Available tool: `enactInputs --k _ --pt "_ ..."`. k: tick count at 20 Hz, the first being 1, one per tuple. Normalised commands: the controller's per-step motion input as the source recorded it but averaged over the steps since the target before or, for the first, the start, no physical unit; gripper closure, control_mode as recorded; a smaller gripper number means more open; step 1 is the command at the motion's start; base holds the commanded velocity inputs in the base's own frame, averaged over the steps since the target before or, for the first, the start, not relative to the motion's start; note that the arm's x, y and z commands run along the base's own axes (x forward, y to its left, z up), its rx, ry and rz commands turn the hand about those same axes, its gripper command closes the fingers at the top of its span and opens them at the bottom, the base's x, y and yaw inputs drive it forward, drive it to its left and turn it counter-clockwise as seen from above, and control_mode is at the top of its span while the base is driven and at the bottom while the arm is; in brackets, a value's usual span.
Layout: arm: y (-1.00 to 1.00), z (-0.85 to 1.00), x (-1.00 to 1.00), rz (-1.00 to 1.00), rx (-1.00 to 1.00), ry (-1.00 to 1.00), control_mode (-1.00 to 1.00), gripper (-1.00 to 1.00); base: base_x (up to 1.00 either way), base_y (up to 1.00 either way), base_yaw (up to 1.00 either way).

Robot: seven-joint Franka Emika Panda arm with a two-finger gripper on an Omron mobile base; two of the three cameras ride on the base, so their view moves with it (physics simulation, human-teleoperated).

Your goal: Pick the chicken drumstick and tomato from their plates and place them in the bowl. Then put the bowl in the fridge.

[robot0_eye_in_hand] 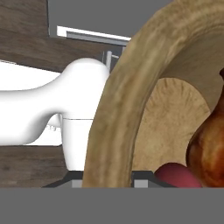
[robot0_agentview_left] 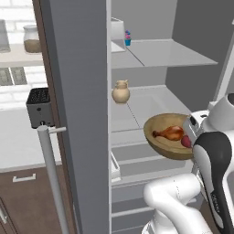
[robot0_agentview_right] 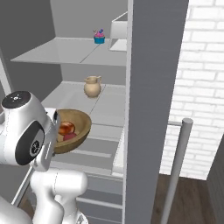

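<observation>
The grey fridge [robot0_agentview_left: 82, 114] stands open, its pale shelves showing. My gripper [robot0_agentview_left: 191, 135] is shut on the near rim of the wooden bowl [robot0_agentview_left: 165, 151] and holds it in the air just in front of the middle shelf [robot0_agentview_left: 151, 103]. Inside the bowl lie the chicken drumstick [robot0_agentview_left: 171, 133] and, beside it by my hand, the tomato [robot0_agentview_left: 186, 142]. From the right, the bowl [robot0_agentview_right: 78, 136] shows with the drumstick [robot0_agentview_right: 66, 127] and tomato [robot0_agentview_right: 70, 137] partly behind my wrist. Close up, the bowl's rim [robot0_eye_in_hand: 118, 113] arcs past the drumstick [robot0_eye_in_hand: 210, 148] and tomato [robot0_eye_in_hand: 177, 175]. The plates are out of view.
A tan jug [robot0_agentview_left: 120, 91] stands on the middle shelf, behind and left of the bowl. A small blue cupcake [robot0_agentview_left: 127, 39] and a white box [robot0_agentview_left: 117, 29] sit on the upper shelf. The door's silver bar handle [robot0_agentview_left: 52, 178] hangs left; a toaster [robot0_agentview_left: 39, 107] sits on the counter.
</observation>
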Motion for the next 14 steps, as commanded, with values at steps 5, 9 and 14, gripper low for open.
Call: enactInputs --k 5,9,14 --pt "0.0 0.0 0.0 0.0 0.0 0.0 1.0 1.0 0.25 0.0 -0.02" --pt "0.02 -0.01 0.22 -0.04 0.0 -0.05 -1.0 1.0 0.06 0.01 0.0" --pt "0.15 -0.06 0.66 -0.13 0.0 -0.07 -1.0 1.0 0.0 0.0 0.0"
